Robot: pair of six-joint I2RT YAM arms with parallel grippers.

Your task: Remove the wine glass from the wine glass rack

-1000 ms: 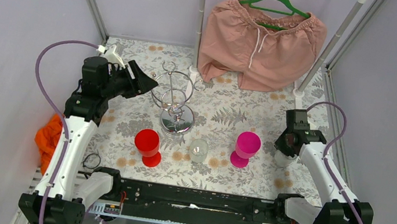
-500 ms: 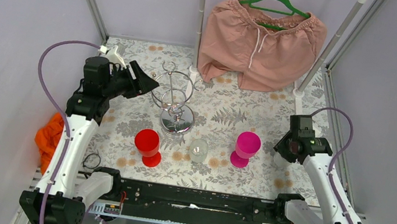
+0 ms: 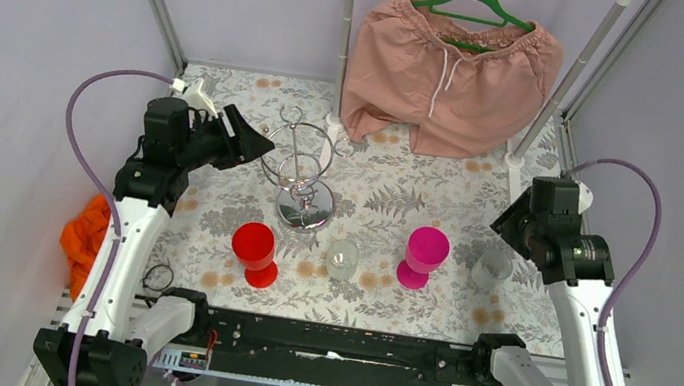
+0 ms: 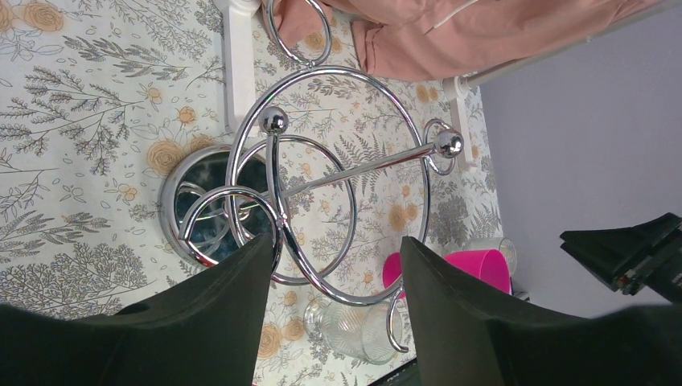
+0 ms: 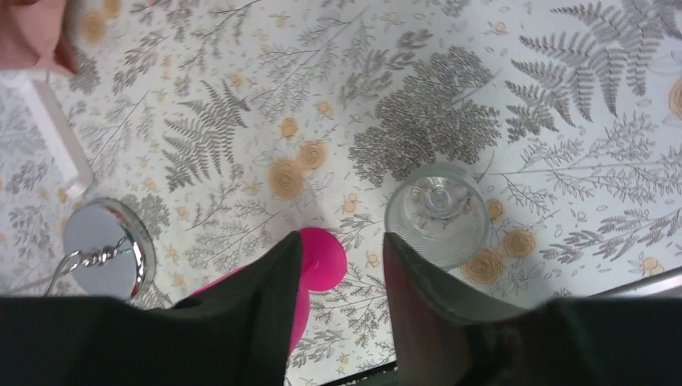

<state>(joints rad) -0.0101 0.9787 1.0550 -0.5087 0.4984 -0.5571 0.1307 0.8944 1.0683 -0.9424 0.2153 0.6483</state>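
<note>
The wine glass rack [image 3: 298,175] is a chrome wire stand in the middle of the table, and no glass hangs on its hooks. My left gripper [image 3: 258,147] hovers open just left of its top ring. In the left wrist view the ring [image 4: 322,177] lies between the open fingertips of that gripper [image 4: 338,241]. A clear wine glass [image 3: 492,270] stands upright on the table at the right. My right gripper [image 3: 509,223] is raised above and behind it, open and empty. From the right wrist the clear glass [image 5: 437,214] sits just beyond the right fingertip of the gripper [image 5: 342,238].
A red glass [image 3: 254,250], a second clear glass [image 3: 342,258] and a magenta glass [image 3: 423,254] stand in a row in front of the rack. Pink shorts [image 3: 451,72] hang on a green hanger at the back. An orange cloth [image 3: 82,235] lies off the left edge.
My right gripper has opened off the clear glass at the right and lifted up and back, leaving it standing on the table. The left arm has hardly moved.
</note>
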